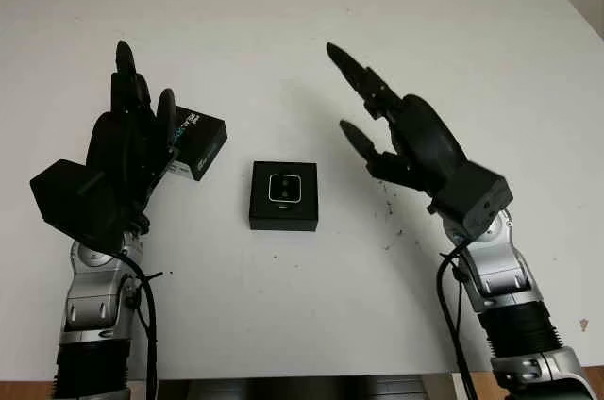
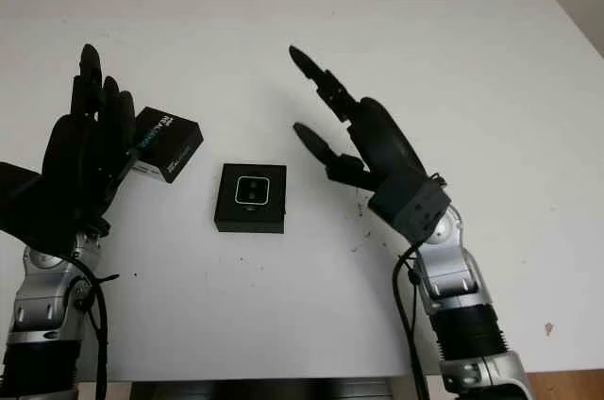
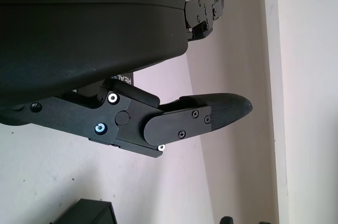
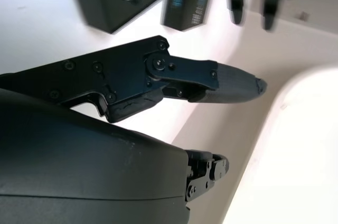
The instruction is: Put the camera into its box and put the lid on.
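Nearest me, both my arms come up from the front edge of the white worktop (image 1: 311,325), and neither robot hand holds anything. My left robot hand (image 1: 127,150) is raised at the left, open, fingers pointing away from me. My right robot hand (image 1: 401,131) is raised at the right, also open, angled in toward the middle.

Between the two, a little nearer me than their fingers, lies the box (image 1: 283,195), a flat black square tray resting on the worktop. The camera (image 1: 283,189) appears already seated in it, lens face up, so I judge the first half of the job done. The box lies apart from both robot hands, nearer the right one's lower finger than the left palm.

Farther back and left sits the lid (image 1: 196,142), a black piece with pale lettering on its side, tilted at an angle, just beside my left robot hand's fingers; I cannot tell whether they touch it. What remains, as I read it, is picking up that lid and seating it over the box.
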You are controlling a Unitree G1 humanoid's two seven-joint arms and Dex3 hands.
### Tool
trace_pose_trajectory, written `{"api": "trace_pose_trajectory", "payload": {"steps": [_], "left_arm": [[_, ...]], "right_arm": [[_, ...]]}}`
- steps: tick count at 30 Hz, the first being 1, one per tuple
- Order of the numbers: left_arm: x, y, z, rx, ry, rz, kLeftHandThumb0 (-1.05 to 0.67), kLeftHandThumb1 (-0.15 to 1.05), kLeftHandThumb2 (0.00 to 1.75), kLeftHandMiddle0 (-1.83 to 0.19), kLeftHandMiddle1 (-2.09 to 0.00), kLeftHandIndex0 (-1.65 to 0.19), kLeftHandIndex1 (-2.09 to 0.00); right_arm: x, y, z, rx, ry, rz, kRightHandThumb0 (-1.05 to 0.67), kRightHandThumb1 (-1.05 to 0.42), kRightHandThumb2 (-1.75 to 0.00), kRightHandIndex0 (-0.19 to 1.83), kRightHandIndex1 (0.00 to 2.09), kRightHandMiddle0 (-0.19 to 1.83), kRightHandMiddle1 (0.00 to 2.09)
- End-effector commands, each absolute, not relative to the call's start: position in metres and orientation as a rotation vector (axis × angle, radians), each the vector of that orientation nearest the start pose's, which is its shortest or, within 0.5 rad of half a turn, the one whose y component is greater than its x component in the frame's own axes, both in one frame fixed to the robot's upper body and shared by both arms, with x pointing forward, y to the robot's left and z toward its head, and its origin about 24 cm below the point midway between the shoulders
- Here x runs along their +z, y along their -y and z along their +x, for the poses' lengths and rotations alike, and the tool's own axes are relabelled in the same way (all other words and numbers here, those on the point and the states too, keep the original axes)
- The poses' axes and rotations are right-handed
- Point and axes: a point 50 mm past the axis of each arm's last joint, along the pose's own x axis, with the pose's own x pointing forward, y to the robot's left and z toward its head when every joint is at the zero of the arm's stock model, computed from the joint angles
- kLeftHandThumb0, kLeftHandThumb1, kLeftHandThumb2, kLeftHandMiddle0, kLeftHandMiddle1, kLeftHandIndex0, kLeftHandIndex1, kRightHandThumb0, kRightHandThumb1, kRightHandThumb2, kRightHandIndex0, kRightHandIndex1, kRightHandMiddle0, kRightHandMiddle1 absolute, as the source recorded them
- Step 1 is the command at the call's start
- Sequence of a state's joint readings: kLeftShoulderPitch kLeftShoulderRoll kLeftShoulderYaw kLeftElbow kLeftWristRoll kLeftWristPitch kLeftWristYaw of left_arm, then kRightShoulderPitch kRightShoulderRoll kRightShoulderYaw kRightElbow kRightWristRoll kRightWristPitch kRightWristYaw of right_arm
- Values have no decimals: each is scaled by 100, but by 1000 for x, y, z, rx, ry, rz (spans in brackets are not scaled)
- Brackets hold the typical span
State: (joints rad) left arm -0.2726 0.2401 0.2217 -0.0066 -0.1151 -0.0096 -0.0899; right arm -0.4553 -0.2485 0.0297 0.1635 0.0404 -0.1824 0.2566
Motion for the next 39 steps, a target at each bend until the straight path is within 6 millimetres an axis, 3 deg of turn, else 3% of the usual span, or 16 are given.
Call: {"api": "trace_pose_trajectory", "payload": {"steps": [1, 4, 11, 16, 22, 25, 31, 39], "left_arm": [[143, -227, 294, 68, 341, 135, -60, 105, 59, 19, 0, 19, 0], [151, -235, 295, 71, 373, 162, -58, 105, 55, 14, -3, 14, -3], [188, -272, 302, 105, 441, 398, -43, 105, 28, -47, -29, -38, -34], [232, -296, 309, -52, 324, 765, -53, 98, 7, -43, -24, -27, -27], [269, -293, 317, -226, 184, 1101, -60, 86, 3, -32, -10, -17, -16], [270, -287, 323, -291, 97, 1260, -62, 84, 4, -19, -4, -9, -10], [252, -280, 338, -422, -66, 1559, -76, 85, 6, 4, -1, 5, -2], [240, -270, 343, -482, -102, 1740, -67, 82, 6, 9, -4, 12, -2]], "right_arm": [[153, 149, 328, 348, 416, -189, -62, -105, -53, 9, 10, 7, 9], [154, 154, 333, 344, 371, -110, -64, -105, -53, 5, 8, 5, 8], [154, 162, 334, 307, 305, 8, -57, -105, -62, 0, 5, -1, 7], [154, 164, 334, 294, 292, 8, -56, -105, -62, 0, 5, -1, 7], [153, 164, 335, 287, 286, 19, -57, -105, -63, 0, 5, -1, 7], [152, 164, 335, 288, 282, 29, -57, -105, -64, -1, 4, -2, 7], [152, 166, 336, 275, 268, 36, -57, -105, -64, -1, 5, -2, 7], [150, 167, 336, 274, 265, 36, -56, -105, -64, -1, 5, -2, 7]]}}
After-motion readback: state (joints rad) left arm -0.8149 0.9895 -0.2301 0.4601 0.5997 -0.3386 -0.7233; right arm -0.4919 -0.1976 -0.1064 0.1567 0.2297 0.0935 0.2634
